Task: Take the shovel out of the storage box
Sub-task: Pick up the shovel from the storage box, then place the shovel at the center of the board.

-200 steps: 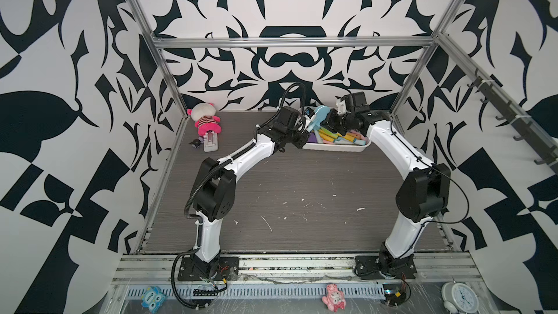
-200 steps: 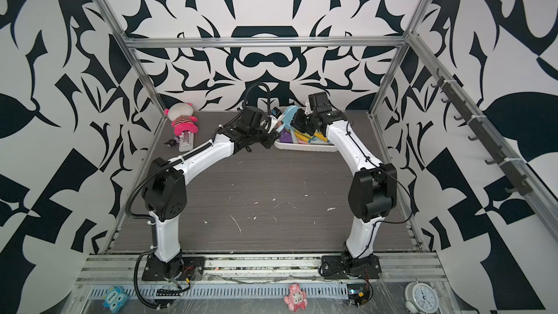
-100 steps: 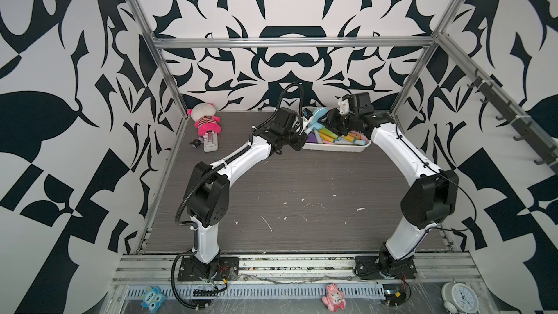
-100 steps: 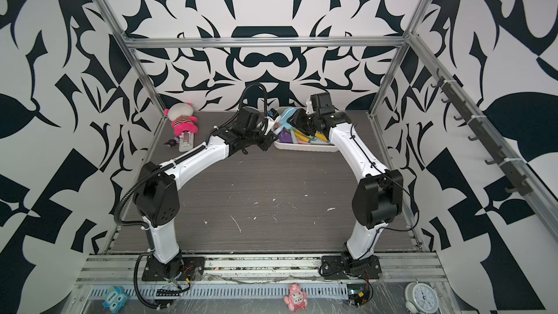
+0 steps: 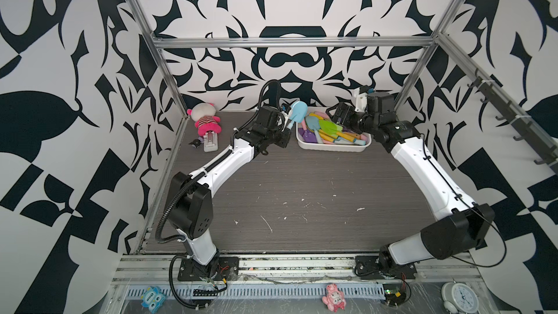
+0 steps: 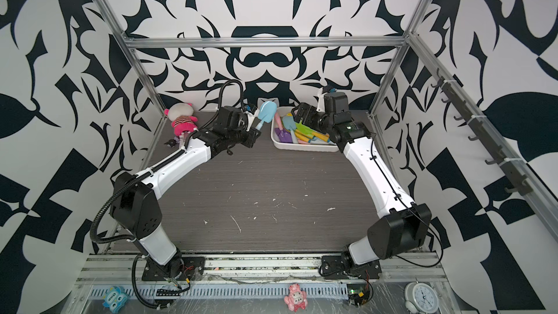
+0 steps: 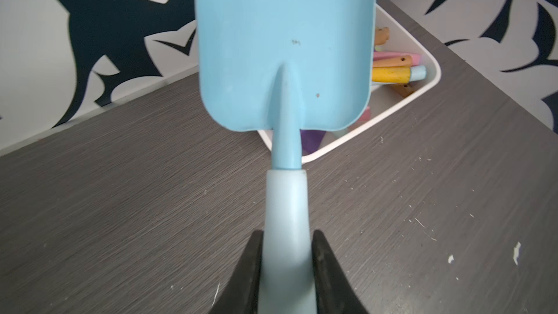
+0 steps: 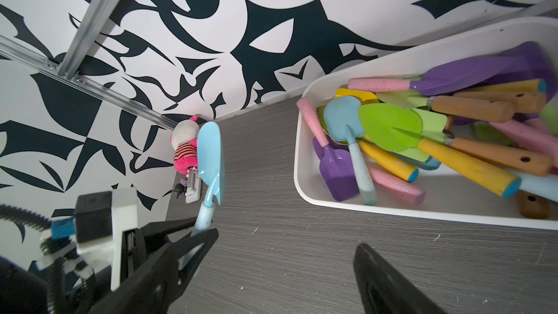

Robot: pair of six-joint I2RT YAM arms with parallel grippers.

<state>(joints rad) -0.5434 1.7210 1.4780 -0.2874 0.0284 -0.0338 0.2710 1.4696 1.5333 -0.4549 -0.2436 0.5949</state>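
A light blue shovel is held by its handle in my left gripper, which is shut on it. Its blade points up and stands just left of the storage box, clear of the rim. The storage box is a white tub at the back, with several coloured shovels piled in it. My right gripper hovers over the box's back part. It is open with nothing between its fingers.
A pink plush doll and a small white object lie in the back left corner. Patterned walls and the metal frame stand close behind the box. Small toys and a clock sit on the front rail.
My right gripper has gone from shut to wide open beside the blue shovel's blade. My left gripper has kept its hold on the handle and moved left and slightly up.
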